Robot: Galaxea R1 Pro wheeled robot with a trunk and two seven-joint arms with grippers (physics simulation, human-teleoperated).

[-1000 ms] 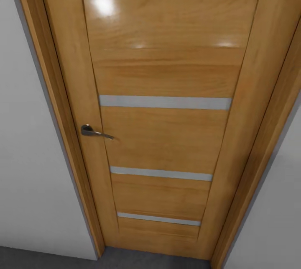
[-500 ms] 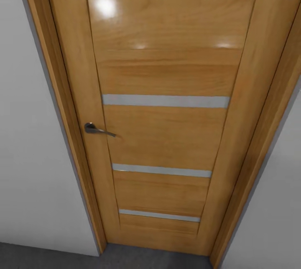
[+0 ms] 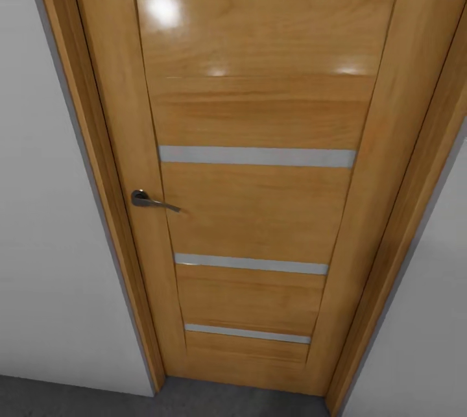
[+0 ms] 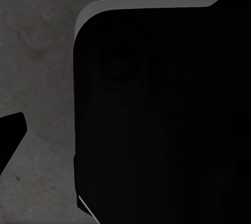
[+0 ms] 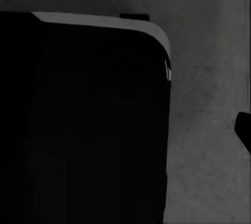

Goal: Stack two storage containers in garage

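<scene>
The two storage containers are out of view. I face a shut wooden door (image 3: 256,209) with grey horizontal strips and a dark metal lever handle (image 3: 150,201) on its left side. A strip of rough dark grey floor (image 3: 65,397) runs along its foot. In the left wrist view a black fingertip (image 4: 10,136) pokes in at the edge over the same grey floor (image 4: 36,51), beside my black base (image 4: 162,119). The right wrist view has a small black fingertip (image 5: 243,130) at its edge, next to the base (image 5: 83,124).
White walls (image 3: 45,209) flank the door frame (image 3: 97,164) on both sides, with another wall stretch (image 3: 428,339) at the right. The door stands very close in front of me. Grey floor (image 5: 209,156) lies around the base.
The whole head picture shifted slightly during the first half second, so the camera moved a little. Since then nothing has visibly changed.
</scene>
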